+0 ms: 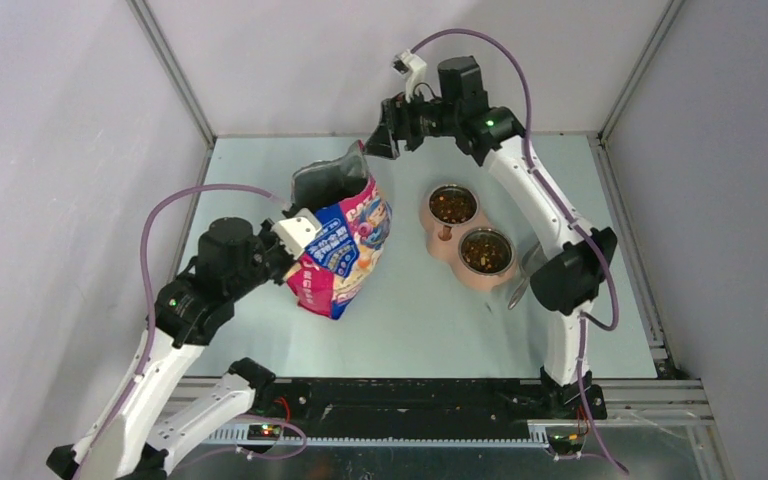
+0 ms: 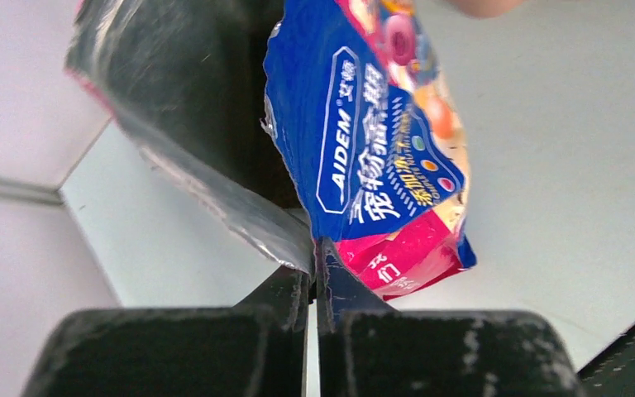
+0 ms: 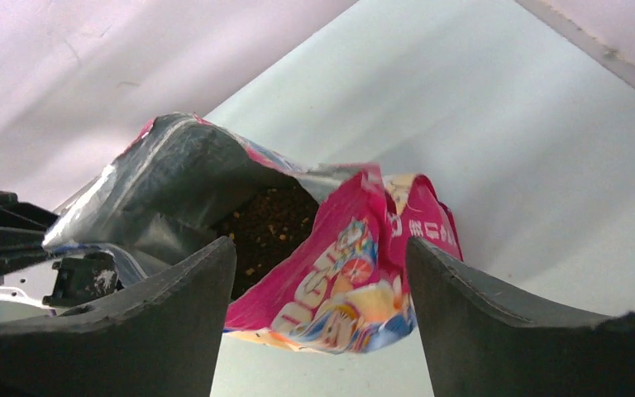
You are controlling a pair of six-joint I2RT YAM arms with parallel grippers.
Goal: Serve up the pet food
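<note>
The glossy blue, pink and red bag [image 1: 345, 250] stands tilted at mid table with its silver-lined mouth [image 1: 328, 180] open toward the back. My left gripper [image 1: 297, 231] is shut on the bag's side edge, and the left wrist view shows the pinch [image 2: 314, 258] on the foil seam. My right gripper [image 1: 377, 140] is open and empty, just behind and to the right of the bag's mouth. In the right wrist view [image 3: 322, 252] its jaws stand wide apart before the bag [image 3: 355, 273]. Dark brown pet food [image 3: 269, 225] lies inside the bag. More kibble fills two bowls [image 1: 453, 205] [image 1: 486, 250].
The two bowls sit in a tan double holder [image 1: 444, 236] right of the bag. A grey scoop-like object [image 1: 520, 285] lies by the right arm's elbow. Grey walls enclose the table on the left, back and right.
</note>
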